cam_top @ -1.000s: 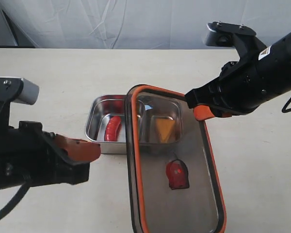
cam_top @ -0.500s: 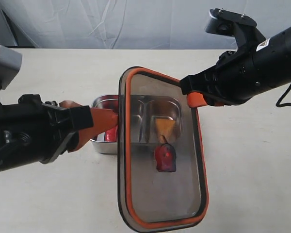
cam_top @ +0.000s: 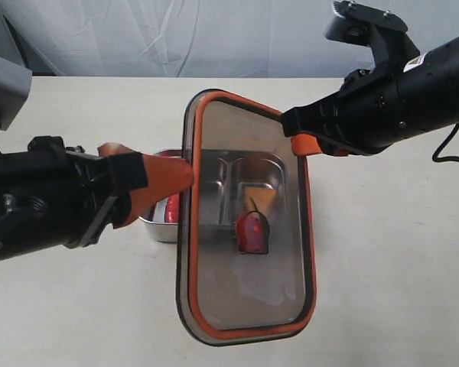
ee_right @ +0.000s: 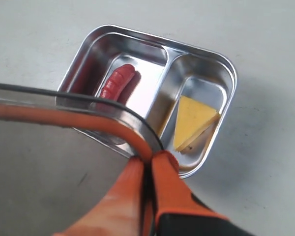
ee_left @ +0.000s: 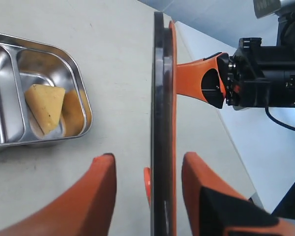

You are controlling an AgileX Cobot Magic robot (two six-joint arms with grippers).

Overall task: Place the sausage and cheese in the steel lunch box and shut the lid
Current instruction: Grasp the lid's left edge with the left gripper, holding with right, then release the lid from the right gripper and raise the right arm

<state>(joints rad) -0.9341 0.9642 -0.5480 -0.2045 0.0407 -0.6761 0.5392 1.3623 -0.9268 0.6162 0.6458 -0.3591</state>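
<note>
My right gripper (cam_top: 301, 144) (ee_right: 148, 158) is shut on the rim of the dark translucent lid (cam_top: 245, 290) (ee_right: 44, 167), holding it in the air above the steel lunch box (cam_top: 159, 228) (ee_right: 227, 66). The lid's red valve tab (cam_top: 252, 233) shows near its middle. My left gripper (cam_top: 185, 177) (ee_left: 150, 156) is open and straddles the lid's opposite edge (ee_left: 162, 113), with a gap on each side. In the box, the red sausage (cam_top: 170, 208) (ee_right: 117, 81) lies in one compartment and the yellow cheese (cam_top: 260, 199) (ee_left: 44, 109) (ee_right: 194, 120) in the other.
The box stands on a pale tabletop (cam_top: 398, 252) with a white cloth backdrop (cam_top: 214, 34) behind. Both arms are raised over the table on either side of the box. A black cable (cam_top: 451, 157) trails from the right arm.
The lid has shifted left and now sits over more of the box. My left gripper has come forward and risen so its open fingers straddle the lid's left edge.
</note>
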